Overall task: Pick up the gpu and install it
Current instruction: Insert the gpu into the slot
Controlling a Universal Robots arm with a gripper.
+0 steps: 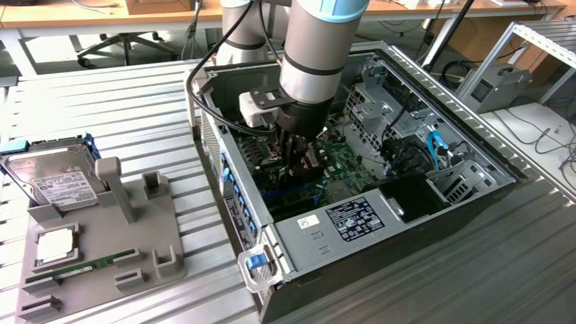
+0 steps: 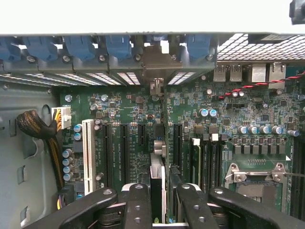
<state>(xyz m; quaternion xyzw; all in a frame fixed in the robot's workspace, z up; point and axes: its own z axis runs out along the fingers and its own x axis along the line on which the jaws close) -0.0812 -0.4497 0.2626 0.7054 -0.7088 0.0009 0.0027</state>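
Reaching down into the open computer case (image 1: 468,177), the robot arm (image 1: 317,47) stands almost upright with its gripper (image 1: 295,158) lowered among the parts inside. From the wrist view the gripper (image 2: 157,202) has its black fingers (image 2: 137,205) closed on both faces of the gpu (image 2: 157,183), which shows edge-on as a thin dark card held upright between them; the jaws are pinching that card, not pressed fully together. The card's far end lines up with its silver bracket (image 2: 156,64) at the slot wall of the case, next to a row of blue clips (image 2: 78,47), and the card sits over a black slot on the green motherboard (image 2: 128,107), with other black slots on either side and a white slot (image 2: 88,150) further off. Whether the card is fully seated in the slot cannot be told. A bundle of sleeved cables (image 2: 38,129) ends in a white plug at the board's edge, and the silver processor socket (image 2: 257,179) lies on the other side of the card. In the exterior view, a grey holder tray (image 1: 108,250) rests on the slatted table (image 1: 99,108) to the exterior view's left of the case, well apart from the gripper. On it sit a hard drive (image 1: 56,177) with a white label, a square chip (image 1: 56,244) and a long green memory stick (image 1: 83,266).
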